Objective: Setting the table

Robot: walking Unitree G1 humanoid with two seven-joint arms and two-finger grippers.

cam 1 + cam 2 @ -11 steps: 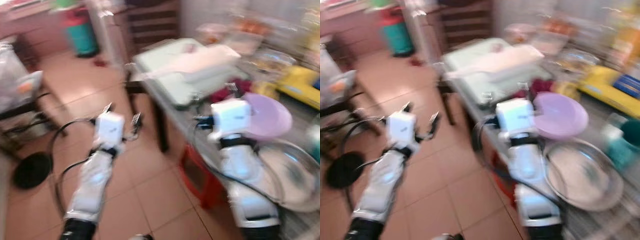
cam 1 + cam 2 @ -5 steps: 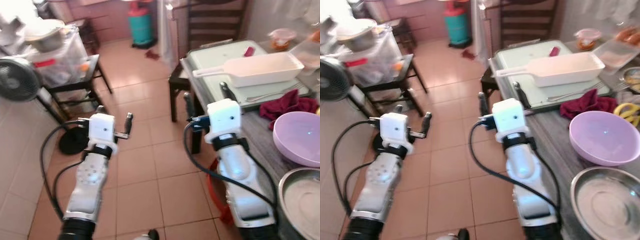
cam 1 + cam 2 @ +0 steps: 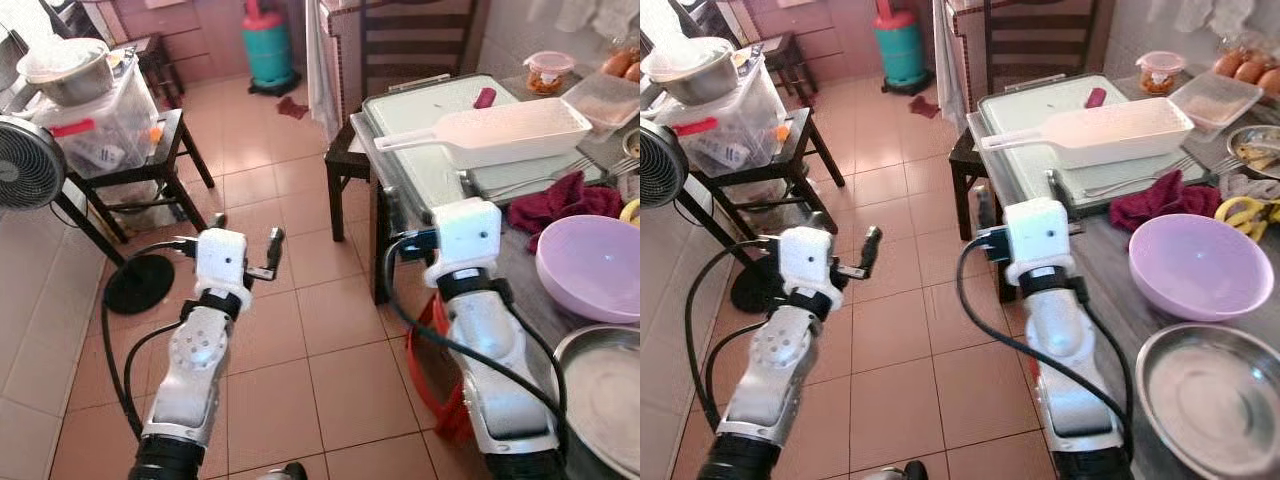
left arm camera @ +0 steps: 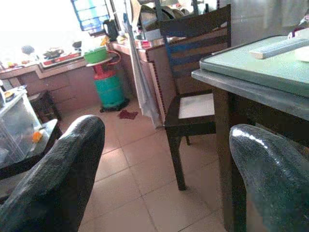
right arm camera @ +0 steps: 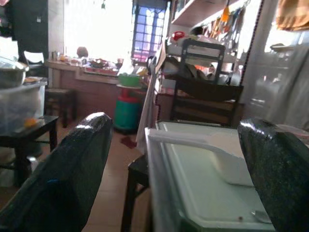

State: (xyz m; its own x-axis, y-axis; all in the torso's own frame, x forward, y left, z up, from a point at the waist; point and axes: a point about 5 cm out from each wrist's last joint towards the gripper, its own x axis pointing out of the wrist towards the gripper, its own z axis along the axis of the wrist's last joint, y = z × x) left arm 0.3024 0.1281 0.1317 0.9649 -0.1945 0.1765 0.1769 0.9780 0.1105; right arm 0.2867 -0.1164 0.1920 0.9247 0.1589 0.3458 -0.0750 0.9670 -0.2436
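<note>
Both arms are raised before the robot at a kitchen desk (image 3: 1110, 265). The left pincer (image 3: 245, 235) hangs over the tiled floor (image 3: 290, 330), well apart from the desk, its two black fingers (image 4: 53, 179) spread apart with nothing between them. The right pincer (image 3: 1018, 200) sits at the desk's left edge, partway along; its fingers (image 5: 72, 174) are likewise apart and hold nothing.

On the desk, the lilac bowl (image 3: 1198, 265) lies at about 3 o'clock from the right pincer, near but not touching the arm. The steel basin (image 3: 1210, 395) lies at 5 o'clock, just beside the bowl. A dark red cloth (image 3: 1160, 205) is bunched at 2 o'clock, just beyond the bowl, with a fork (image 3: 1140, 178) just past it on the pale green board (image 3: 1040, 110). A white rectangular dish with a handle (image 3: 1110, 130) rests on this board at 1 o'clock. A clear lidded container (image 3: 1212, 98) and a small jar (image 3: 1158, 72) stand at the far right.

A dark wooden chair (image 3: 400, 60) stands at 12 o'clock beyond the board. A teal gas cylinder (image 3: 265, 45) stands at 11 o'clock; a fan (image 3: 25, 165) and a black side stand (image 3: 150, 165) are at 9 to 10 o'clock.
</note>
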